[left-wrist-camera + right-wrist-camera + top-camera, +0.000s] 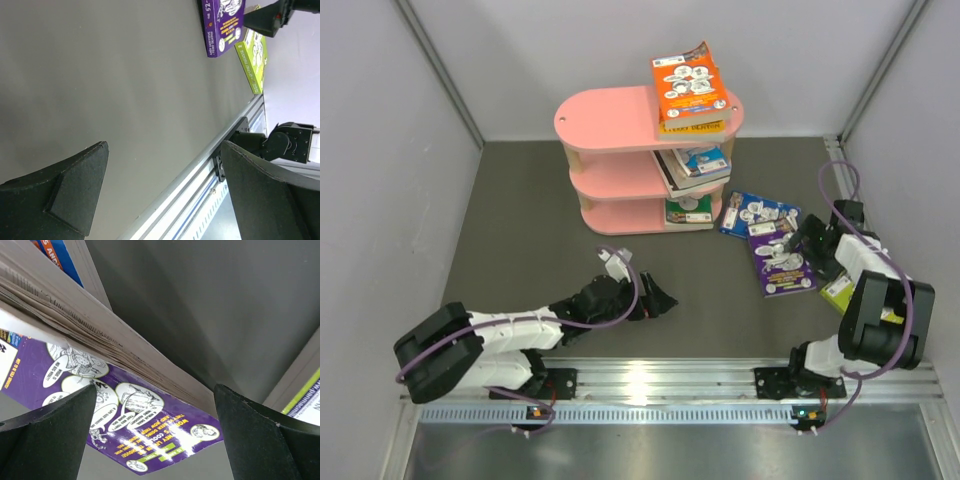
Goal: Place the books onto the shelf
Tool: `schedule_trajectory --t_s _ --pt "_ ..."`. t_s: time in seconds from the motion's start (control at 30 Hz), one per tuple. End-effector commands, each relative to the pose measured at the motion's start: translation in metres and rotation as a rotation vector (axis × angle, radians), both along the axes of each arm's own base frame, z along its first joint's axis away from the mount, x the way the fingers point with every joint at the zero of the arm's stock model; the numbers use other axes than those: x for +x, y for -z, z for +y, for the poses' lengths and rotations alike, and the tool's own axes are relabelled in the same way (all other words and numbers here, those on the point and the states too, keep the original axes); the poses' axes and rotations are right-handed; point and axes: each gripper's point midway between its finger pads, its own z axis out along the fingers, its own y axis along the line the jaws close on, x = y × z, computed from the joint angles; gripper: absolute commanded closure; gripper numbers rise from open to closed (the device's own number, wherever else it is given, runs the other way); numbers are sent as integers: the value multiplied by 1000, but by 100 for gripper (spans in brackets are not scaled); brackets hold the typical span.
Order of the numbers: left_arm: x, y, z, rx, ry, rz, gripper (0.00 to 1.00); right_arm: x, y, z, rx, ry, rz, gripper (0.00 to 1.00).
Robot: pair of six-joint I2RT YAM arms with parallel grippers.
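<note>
An orange book (690, 85) lies on top of the shelf (610, 118); a purple book (782, 262) and a lime book (840, 290) lie on the mat (520, 230) right of it. The right gripper (155, 387) stands wide at the purple book's edge; the left gripper (164, 145), wide and empty, is in front of the shelf.

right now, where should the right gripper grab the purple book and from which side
Take the purple book by its page edge, the long side facing the right gripper, coming in low from the right. It lies flat, so only a thin edge offers a bite, and the open gripper brackets this one. The blue book crowds the far end, so mid-edge looks safest.
</note>
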Motion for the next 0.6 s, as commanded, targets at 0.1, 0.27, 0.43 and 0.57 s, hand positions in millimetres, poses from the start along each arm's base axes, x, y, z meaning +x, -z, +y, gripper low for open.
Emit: schedule_trajectory --t_s 0.1,0.27,0.43,0.57 --pt "3 -15 -12 -65 23 -39 1 10 21 -18 -28 37 28 0" --pt "4 -7 -18 -52 40 -31 1 13 56 31 238 -66 5 0" --pt "6 -6 -35 -82 73 -10 1 8 66 56 352 -115 -48 0" --pt "7 -1 -42 -91 82 7 1 10 50 54 304 -133 -89 31"
